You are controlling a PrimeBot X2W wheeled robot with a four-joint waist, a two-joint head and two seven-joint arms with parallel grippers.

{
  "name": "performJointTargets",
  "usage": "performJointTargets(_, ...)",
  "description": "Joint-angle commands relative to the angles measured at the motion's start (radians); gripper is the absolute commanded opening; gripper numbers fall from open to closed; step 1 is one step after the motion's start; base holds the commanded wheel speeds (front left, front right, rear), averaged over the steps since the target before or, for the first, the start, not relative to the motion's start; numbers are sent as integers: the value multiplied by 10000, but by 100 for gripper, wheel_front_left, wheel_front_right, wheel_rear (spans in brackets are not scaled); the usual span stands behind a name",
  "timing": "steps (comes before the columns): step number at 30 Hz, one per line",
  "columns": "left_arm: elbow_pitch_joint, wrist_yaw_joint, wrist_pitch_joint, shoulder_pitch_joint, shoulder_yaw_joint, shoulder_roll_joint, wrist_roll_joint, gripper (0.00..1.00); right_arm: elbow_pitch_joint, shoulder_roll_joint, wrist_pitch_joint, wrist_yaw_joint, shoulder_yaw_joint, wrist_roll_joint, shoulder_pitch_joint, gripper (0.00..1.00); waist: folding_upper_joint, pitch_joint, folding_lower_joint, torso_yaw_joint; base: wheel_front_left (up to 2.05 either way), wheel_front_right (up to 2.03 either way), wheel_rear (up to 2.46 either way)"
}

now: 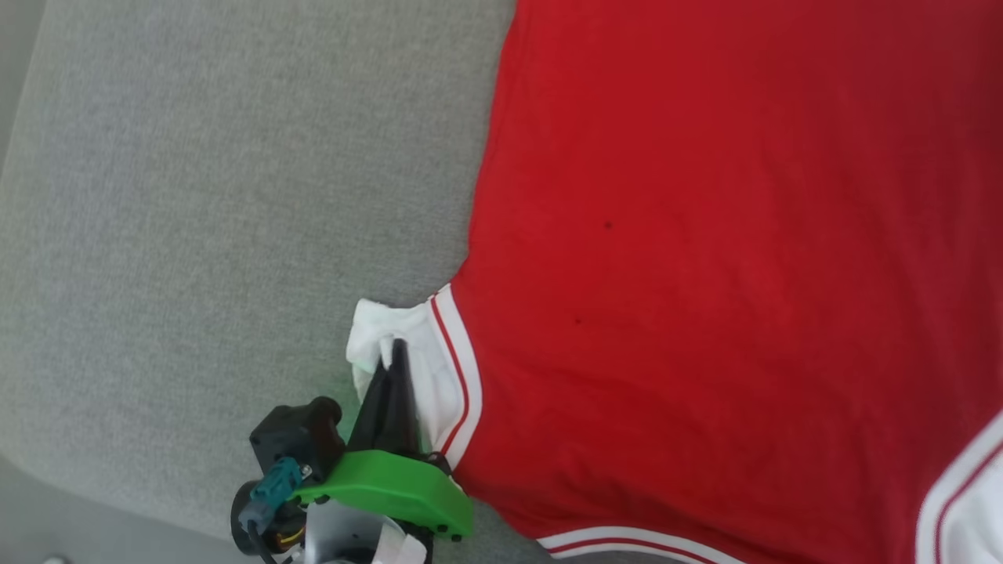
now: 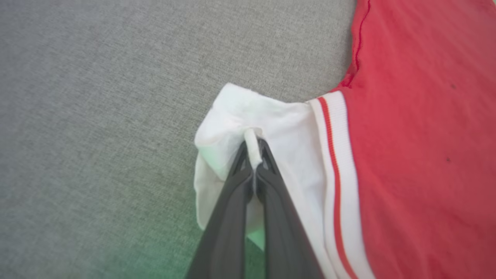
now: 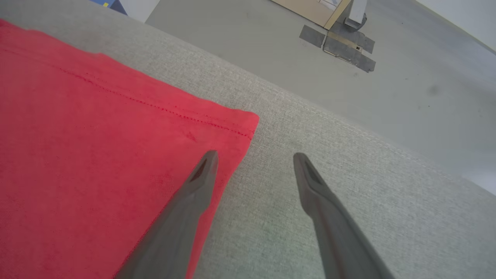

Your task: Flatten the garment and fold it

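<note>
One garment [image 1: 705,274], a red jersey tee, lies spread on the grey fabric surface [image 1: 196,235], plain red side up, mostly smooth with shallow wrinkles. Two small dark specks sit on the red panel.

Left gripper [image 2: 254,141]: fingers fully closed, pinching a small ridge of white cloth on the left sleeve [image 2: 279,120]. The sleeve is bunched and curled around the fingertips, not flat. Its red-white striped trim [image 2: 337,155] runs just beside the fingers, on the torso side. The sleeve cloth touches both fingers, with the pinch right at the tips.

Right gripper [image 3: 254,157]: fingers spread wide and holding nothing. It sits over a hemmed corner of the garment. One finger [image 3: 193,186] is over the red cloth just inside the edge; the other is over bare grey surface. I can't tell whether the tips touch the cloth. Pale floor [image 3: 407,97] shows beyond the surface edge.

Count: one garment, two sleeves in head view (one pinched, the second white one [image 1: 972,501] at lower right), two grippers. Another striped trim band [image 1: 627,540] shows at the bottom edge of head view.
</note>
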Motion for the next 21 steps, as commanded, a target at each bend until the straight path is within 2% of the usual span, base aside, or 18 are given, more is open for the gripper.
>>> performJointTargets(1,85,10,-48,-118,-73,-83,-80,0,59,-74,63,-15,225,-34,-191,100,-1,751,-2,660,0,0,0)
performJointTargets(9,431,23,-211,-326,-262,-156,-181,0,276,-437,929,-15,1381,488,-235,100,-1,761,-2,546,0,0,0)
performJointTargets(10,503,35,-219,-385,-260,-161,-189,0,351,-446,1167,-15,1377,718,-255,13,-1,650,-2,482,0,0,0)
performJointTargets(11,562,62,-202,-441,-194,-111,-185,0,399,-420,1107,-15,1221,825,-352,0,-1,389,-2,362,0,0,0)
performJointTargets(21,768,105,157,-350,216,332,-383,0,381,-179,-484,-15,488,1065,-294,0,-1,-1597,-2,-494,0,0,0)
